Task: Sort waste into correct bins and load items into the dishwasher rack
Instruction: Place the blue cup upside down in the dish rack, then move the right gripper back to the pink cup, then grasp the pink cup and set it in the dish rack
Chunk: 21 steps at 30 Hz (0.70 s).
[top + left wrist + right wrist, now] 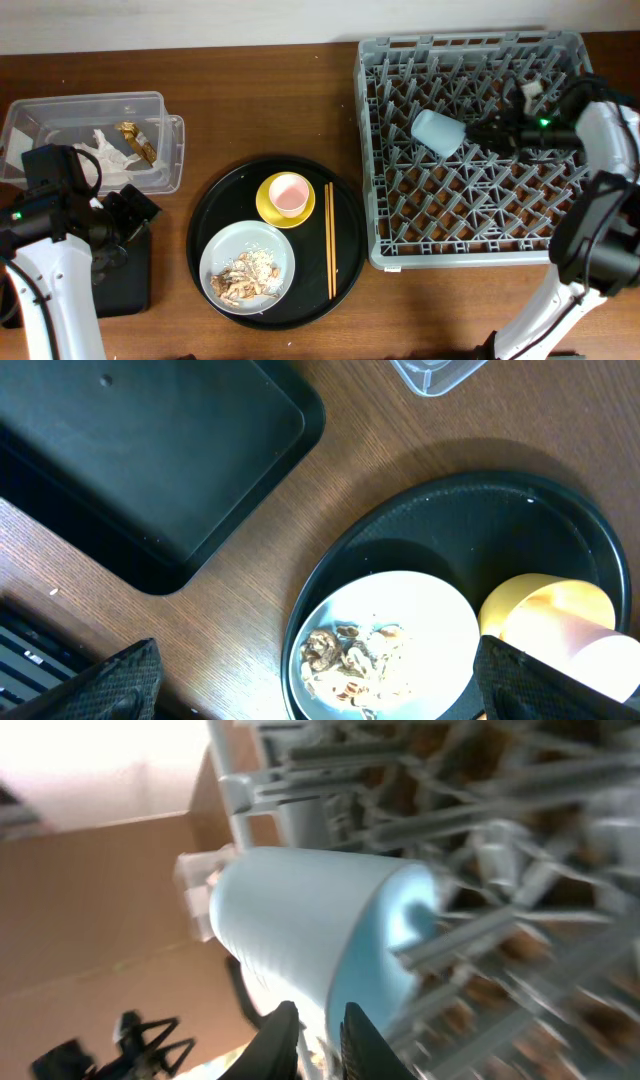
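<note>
My right gripper is opening at the rim of the light blue cup, which lies on its side over the pegs of the grey dishwasher rack. My left gripper is open and empty, to the left of the pale grey plate that carries food scraps. The pink cup stands in the yellow bowl. The chopsticks lie beside them. White napkins and the gold-brown wrapper lie in the clear box.
The plate, bowl and chopsticks sit on a large round black tray. The flat black rectangular tray lies at the left front, partly under my left arm. The clear box has a handle on its right side.
</note>
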### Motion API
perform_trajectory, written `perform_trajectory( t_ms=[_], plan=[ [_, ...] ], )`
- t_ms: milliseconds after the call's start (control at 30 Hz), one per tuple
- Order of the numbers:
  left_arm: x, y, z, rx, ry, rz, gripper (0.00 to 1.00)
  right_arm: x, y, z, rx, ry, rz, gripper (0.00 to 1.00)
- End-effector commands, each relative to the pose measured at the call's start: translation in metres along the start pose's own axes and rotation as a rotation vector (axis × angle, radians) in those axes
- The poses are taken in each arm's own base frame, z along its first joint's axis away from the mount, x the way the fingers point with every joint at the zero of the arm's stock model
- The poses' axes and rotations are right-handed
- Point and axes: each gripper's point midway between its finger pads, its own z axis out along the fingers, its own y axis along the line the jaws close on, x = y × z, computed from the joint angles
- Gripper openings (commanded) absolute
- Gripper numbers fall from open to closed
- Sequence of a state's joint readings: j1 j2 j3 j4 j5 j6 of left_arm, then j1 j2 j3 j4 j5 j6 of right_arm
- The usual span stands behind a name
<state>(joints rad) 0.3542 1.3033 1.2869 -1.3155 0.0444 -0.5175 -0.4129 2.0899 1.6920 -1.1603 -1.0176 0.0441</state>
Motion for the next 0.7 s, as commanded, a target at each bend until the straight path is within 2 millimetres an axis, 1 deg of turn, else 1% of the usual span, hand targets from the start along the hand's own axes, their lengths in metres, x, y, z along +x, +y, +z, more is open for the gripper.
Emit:
perform_trajectory(
  t_ms=[0,33,67,100,133,167,200,233,267,300,333,367,400,433,467,500,533,567,600,633,667],
  plan=[
    [-0.003,0.000,-0.004,0.004,-0.017,-0.008,0.99,-0.001,0.030,-0.062,0.122,-0.149,-0.106,0.19],
    [-0.003,0.000,-0.004,0.003,-0.017,-0.009,0.99,0.003,0.043,-0.078,0.138,-0.189,-0.135,0.21],
    [-0.003,0.000,-0.004,0.003,-0.017,-0.009,0.99,0.010,0.063,-0.098,0.171,-0.243,-0.188,0.24],
    [-0.003,0.000,-0.004,0.004,-0.017,-0.008,0.99,0.018,0.077,-0.108,0.196,-0.274,-0.227,0.26],
    [-0.003,0.000,-0.004,0.004,-0.017,-0.009,0.99,0.039,0.101,-0.121,0.257,-0.319,-0.298,0.26],
    [-0.003,0.000,-0.004,0.003,-0.017,-0.008,0.99,0.054,0.113,-0.126,0.306,-0.340,-0.344,0.26],
    [-0.003,0.000,-0.004,0.003,-0.017,-0.008,0.99,0.067,0.125,-0.126,0.338,-0.347,-0.386,0.26],
    [-0.003,0.000,-0.004,0.004,-0.017,-0.009,0.99,0.085,0.143,-0.122,0.354,-0.348,-0.453,0.26],
    [-0.003,0.000,-0.004,0.003,-0.017,-0.009,0.99,0.116,0.176,-0.105,0.310,-0.308,-0.570,0.46],
    [-0.003,0.000,-0.004,0.003,-0.017,-0.009,0.99,0.144,0.201,-0.084,0.252,-0.248,-0.669,0.77],
    [-0.003,0.000,-0.004,0.003,-0.017,-0.009,0.99,0.166,0.221,-0.062,0.199,-0.179,-0.756,0.78],
    [-0.003,0.000,-0.004,0.004,-0.017,-0.009,0.99,0.185,0.234,-0.040,0.163,-0.113,-0.831,0.77],
    [-0.003,0.000,-0.004,0.004,-0.017,-0.009,0.99,0.198,0.242,-0.013,0.163,-0.058,-0.906,0.73],
    [-0.003,0.000,-0.004,0.003,-0.017,-0.009,0.99,0.206,0.242,0.014,0.204,-0.019,-0.961,0.70],
    [-0.003,0.000,-0.004,0.003,-0.017,-0.009,0.99,0.206,0.236,0.048,0.296,-0.001,-0.955,0.62],
    [-0.003,0.000,-0.004,0.003,-0.017,-0.009,0.99,0.207,0.230,0.077,0.367,0.003,-0.945,0.59],
    [-0.003,0.000,-0.004,0.004,-0.017,-0.009,0.99,0.210,0.224,0.109,0.422,0.018,-0.960,0.58],
    [-0.003,0.000,-0.004,0.003,-0.017,-0.009,0.99,0.213,0.212,0.150,0.491,0.041,-1.003,0.58],
    [-0.003,0.000,-0.004,0.004,-0.017,-0.008,0.99,0.213,0.201,0.173,0.542,0.049,-1.019,0.58],
    [-0.003,0.000,-0.004,0.004,-0.017,-0.009,0.99,0.211,0.182,0.202,0.618,0.052,-1.007,0.58],
    [-0.003,0.000,-0.004,0.003,-0.017,-0.009,0.99,0.214,0.159,0.235,0.675,0.082,-1.021,0.58]
  ],
)
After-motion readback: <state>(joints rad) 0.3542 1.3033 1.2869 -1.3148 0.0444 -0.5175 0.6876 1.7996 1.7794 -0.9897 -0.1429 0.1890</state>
